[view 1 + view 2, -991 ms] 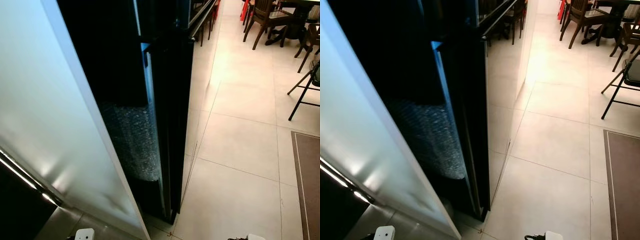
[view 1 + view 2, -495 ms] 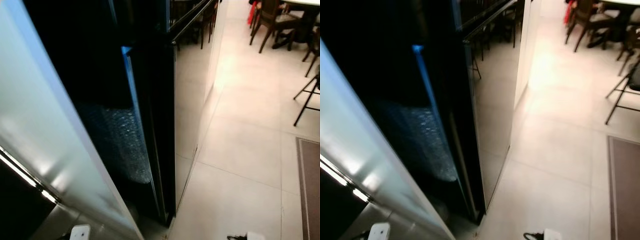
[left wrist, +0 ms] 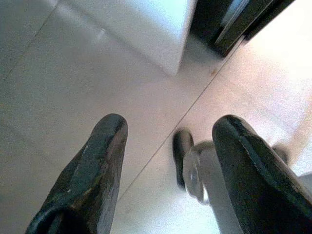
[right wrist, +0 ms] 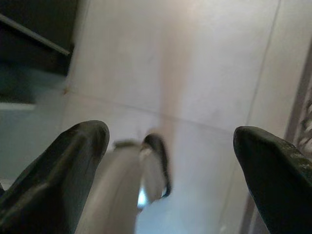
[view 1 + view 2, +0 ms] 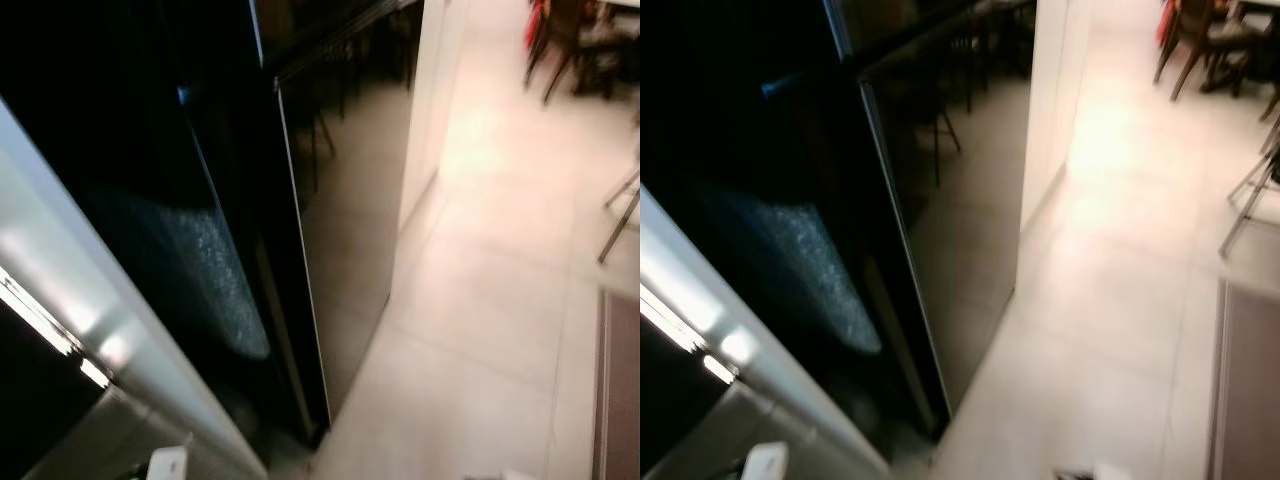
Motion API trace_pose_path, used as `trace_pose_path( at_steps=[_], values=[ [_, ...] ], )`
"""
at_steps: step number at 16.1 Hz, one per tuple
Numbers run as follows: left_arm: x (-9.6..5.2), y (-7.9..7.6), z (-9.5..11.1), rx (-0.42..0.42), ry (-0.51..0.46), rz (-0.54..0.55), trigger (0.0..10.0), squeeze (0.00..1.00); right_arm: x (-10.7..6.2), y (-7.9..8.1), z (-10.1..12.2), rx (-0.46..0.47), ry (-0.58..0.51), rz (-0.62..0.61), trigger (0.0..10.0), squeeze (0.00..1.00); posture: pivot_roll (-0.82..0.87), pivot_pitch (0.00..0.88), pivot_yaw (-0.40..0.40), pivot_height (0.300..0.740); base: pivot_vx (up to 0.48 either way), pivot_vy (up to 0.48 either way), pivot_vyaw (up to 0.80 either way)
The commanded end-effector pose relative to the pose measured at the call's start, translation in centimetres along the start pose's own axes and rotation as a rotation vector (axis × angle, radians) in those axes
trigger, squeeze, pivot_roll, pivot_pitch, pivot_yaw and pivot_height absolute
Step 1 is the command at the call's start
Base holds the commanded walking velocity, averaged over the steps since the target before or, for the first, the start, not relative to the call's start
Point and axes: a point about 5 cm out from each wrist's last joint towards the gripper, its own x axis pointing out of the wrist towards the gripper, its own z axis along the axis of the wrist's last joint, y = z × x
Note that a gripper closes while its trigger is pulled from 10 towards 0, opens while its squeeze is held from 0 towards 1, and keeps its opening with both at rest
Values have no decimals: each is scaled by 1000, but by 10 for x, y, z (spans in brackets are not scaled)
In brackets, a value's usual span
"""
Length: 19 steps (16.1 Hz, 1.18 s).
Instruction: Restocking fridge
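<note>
Our view swung left since a second ago: black fridge [image 5: 340, 200] front fills more, door ajar. Left gripper [image 3: 165, 170], right gripper [image 4: 170, 165] hang spread, empty; we're repositioning.

Pale tiled floor [image 5: 500, 300], chairs [image 5: 1200, 40] beyond.

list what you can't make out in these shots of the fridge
- Fridge interior: black in both eye views, so shelves and contents are unreadable; the white open door covers its near side.
- Chairs: blurred and cut off by the frame edge.
- Left gripper and right gripper: open, pointing at blurred floor.
</note>
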Motion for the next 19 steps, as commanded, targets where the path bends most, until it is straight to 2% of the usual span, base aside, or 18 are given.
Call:
trace_pose_path(
  at_steps=[1, 3, 14, 19],
  values=[
    [-3, 11, -7, -1, 32, 25, 10000, 0, 2, 8, 3, 3, -12, 18, 10000, 0, -72, 0, 69, 740, 0, -289, 0],
    [-3, 10, -7, 0, 31, 22, 10000, 0, 2, 8, 3, 7, -12, 15, 10000, 0, -72, 0, 70, 740, 0, -287, 0],
    [-3, 7, -10, -22, 47, 4, 10000, 0, 1, 4, 2, -19, 11, -12, 10000, 0, -77, 0, 71, 740, 0, 0, 0],
    [-3, 6, -10, -13, 44, 2, 10000, 0, 1, 3, 2, -42, 25, -11, 10000, 0, -74, 0, 66, 740, 0, 0, -631]
  ],
)
